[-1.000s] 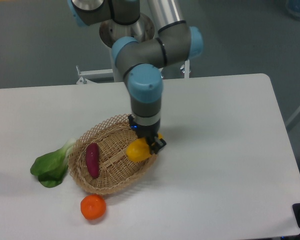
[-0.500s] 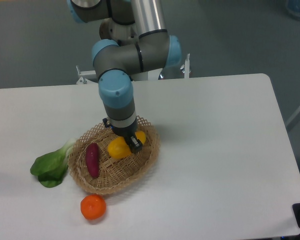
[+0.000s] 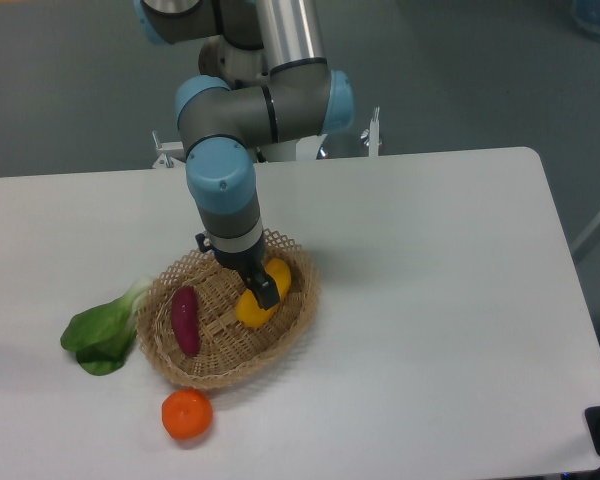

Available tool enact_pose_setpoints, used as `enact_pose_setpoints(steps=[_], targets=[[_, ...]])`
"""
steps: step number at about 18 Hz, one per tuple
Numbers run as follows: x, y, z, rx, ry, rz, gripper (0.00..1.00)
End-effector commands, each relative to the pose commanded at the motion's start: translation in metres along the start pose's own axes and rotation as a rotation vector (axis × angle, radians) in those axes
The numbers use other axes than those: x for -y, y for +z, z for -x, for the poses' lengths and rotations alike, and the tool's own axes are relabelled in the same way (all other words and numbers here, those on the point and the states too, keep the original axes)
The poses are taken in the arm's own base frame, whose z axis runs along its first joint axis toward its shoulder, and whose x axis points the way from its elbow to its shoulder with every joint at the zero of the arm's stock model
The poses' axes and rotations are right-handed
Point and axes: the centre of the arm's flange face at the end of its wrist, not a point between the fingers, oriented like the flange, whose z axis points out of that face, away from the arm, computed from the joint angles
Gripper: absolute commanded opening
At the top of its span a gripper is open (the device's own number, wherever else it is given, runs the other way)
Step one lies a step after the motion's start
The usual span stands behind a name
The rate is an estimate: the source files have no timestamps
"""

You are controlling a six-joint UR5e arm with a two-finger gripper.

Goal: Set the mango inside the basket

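I see a purple sweet potato (image 3: 184, 320) in the basket (image 3: 292, 335) (tangerine (image 3: 186, 414) outside), and the gripper (image 3: 261, 291) is letting go of the mango (image 3: 259, 302).

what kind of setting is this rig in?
Probably a robotics lab or test cell, not a kitchen. A plain white table stands on a grey floor, the arm is on a metal stand behind it, and the produce looks staged: basket, mango, tangerine.
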Motion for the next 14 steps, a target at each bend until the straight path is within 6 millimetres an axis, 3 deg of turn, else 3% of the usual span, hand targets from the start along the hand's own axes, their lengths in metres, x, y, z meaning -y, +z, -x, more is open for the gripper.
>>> enact_pose_setpoints(steps=[7, 14], targets=[[-0.059, -0.041, 0.078, 0.093, -0.141, -0.038, 1.0], [-0.104, -0.057, 0.149, 0.145, -0.219, -0.063, 1.0]])
